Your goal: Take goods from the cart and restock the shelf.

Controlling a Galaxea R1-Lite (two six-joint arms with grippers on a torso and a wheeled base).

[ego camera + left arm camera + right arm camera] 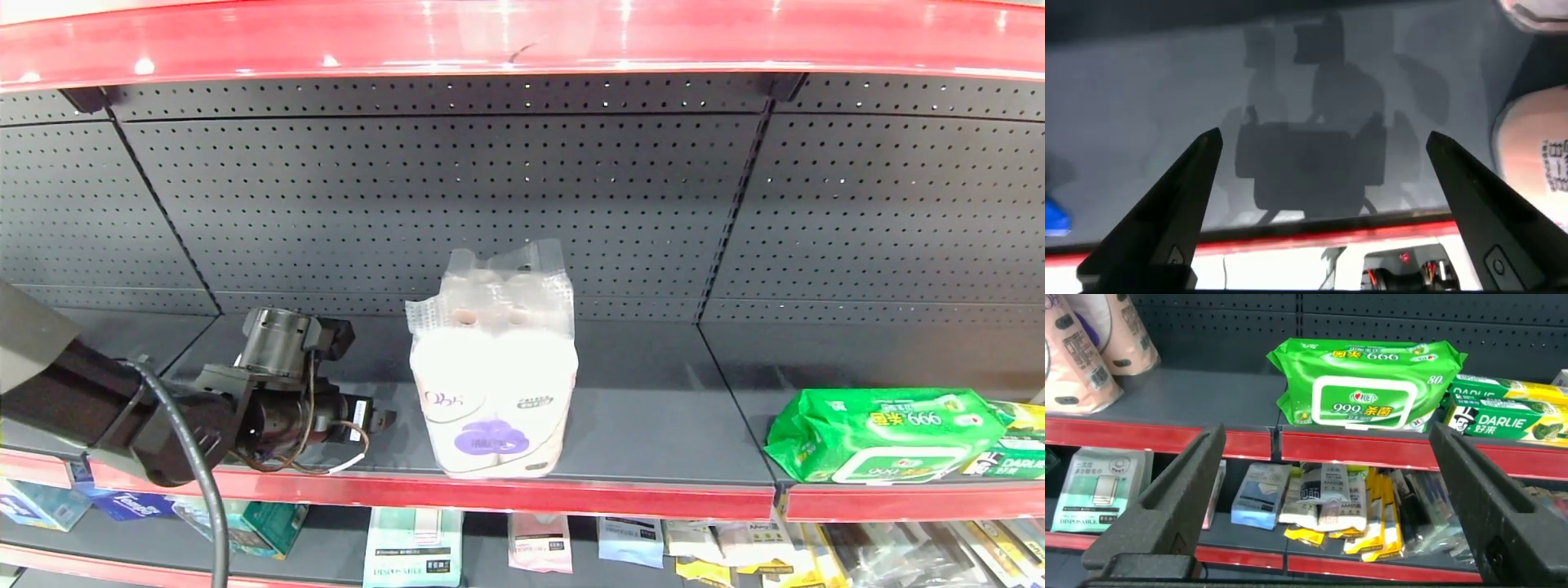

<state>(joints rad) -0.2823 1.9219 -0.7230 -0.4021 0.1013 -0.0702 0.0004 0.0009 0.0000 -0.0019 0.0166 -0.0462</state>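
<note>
Two grippers, both empty. At 8 o'clock in the head view the left gripper [382, 419] lies low over the shelf [653, 408], close behind its red front lip, pointing toward 3 o'clock. From its wrist camera the jaws stand spread wide with bare shelf between them, so it holds nothing. The low, down-tilted pose suits sliding goods in under the shelf above rather than lowering them from overhead.

Just beside it, at its 3 o'clock and seemingly clear of the fingertips, stands the pack [492, 384] of rolls. It is upright near the front lip, at 6 o'clock of the head view. Its loose plastic top points to 12 and its printed face looks out to the aisle, as a shopper would want. I judge this one placed, and the wide jaws fit a release better than a grasp. Since it sits near the edge, a nudge toward the pegboard [441, 188] could leave room for more in front.

At 4 o'clock the green wipes [886, 433] stand on their long edge, with a green box [1012, 453] right against or just beside them at 3 o'clock. The right gripper [1328, 433] hangs in front of this bay, jaws wide apart and holding nothing. It faces the wipes and the red lip, with packets [539, 539] on the level below. There it is out of the left arm's way.
</note>
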